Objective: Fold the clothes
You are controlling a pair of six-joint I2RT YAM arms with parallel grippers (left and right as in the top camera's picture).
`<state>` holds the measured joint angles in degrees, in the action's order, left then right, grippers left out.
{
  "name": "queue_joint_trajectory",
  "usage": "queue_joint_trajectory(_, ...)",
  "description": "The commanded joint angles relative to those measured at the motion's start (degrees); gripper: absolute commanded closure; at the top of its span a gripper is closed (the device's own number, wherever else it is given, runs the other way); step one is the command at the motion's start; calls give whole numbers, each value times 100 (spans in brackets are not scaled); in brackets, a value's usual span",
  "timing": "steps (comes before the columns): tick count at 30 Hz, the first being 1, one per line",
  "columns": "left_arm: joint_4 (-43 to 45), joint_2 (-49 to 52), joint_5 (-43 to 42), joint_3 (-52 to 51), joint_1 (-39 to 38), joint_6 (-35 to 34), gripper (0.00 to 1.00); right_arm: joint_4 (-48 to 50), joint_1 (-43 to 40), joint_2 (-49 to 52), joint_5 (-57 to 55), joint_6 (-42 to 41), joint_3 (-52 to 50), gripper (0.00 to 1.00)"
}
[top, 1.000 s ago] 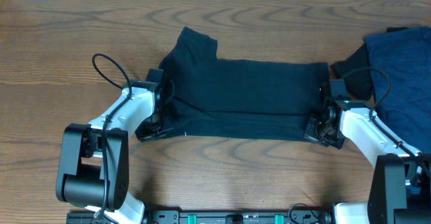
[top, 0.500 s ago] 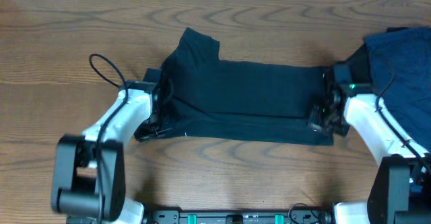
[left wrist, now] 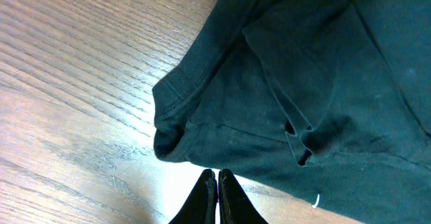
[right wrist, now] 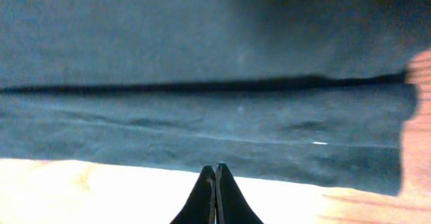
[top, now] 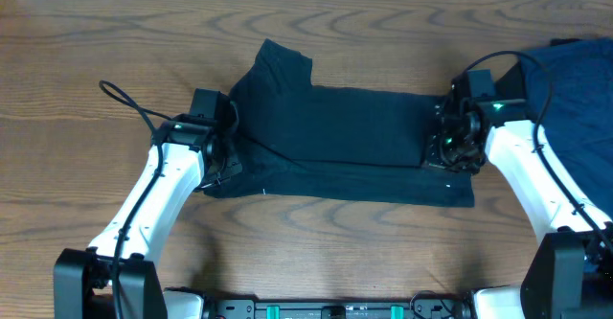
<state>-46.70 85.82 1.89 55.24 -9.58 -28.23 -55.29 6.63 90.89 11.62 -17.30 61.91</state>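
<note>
The very dark teal-black T-shirt [top: 345, 137] lies flat across the middle of the table, with one sleeve [top: 280, 65] pointing to the back near its left end. My left gripper [top: 220, 161] is shut and empty at the shirt's left edge. In the left wrist view its tips [left wrist: 217, 175] hang over bare wood just off the shirt's [left wrist: 303, 69] bunched corner. My right gripper [top: 448, 151] is shut and empty over the shirt's right end. In the right wrist view its tips [right wrist: 215, 167] sit above the shirt's [right wrist: 202, 35] near hem, below a long fold line.
A second navy garment [top: 575, 99] lies heaped at the far right edge, behind my right arm. The wooden table [top: 96, 60] shows bare wood to the left and in front of the shirt. My left arm's black cable [top: 124, 103] loops out to the left.
Both arms have moved away from the shirt's near corners toward the back. The shirt's lower right corner now lies uncovered on the table. The shirt itself has barely shifted.
</note>
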Motion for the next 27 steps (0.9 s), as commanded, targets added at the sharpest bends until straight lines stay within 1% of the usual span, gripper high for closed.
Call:
queue_joint_trajectory(1,57,164,46,61,31,-61,94,138,225,22,173,168,-297,99)
queue_joint_trajectory(6,295,391,46,-7,31,-164,94,610,474,24,170,173,-708,99)
queue_joint_trajectory(13,466,667,48,-13,31,-232,94,968,507,24,173,173,-855,99)
queue_joint_trajectory(22,566,1316,46,-44,31,-254,94,890,525,24,177,173,-870,99)
queue_joint_trajectory(27,573,1449,46,-44,31,-254,94,925,627,24,195,173,-955,99)
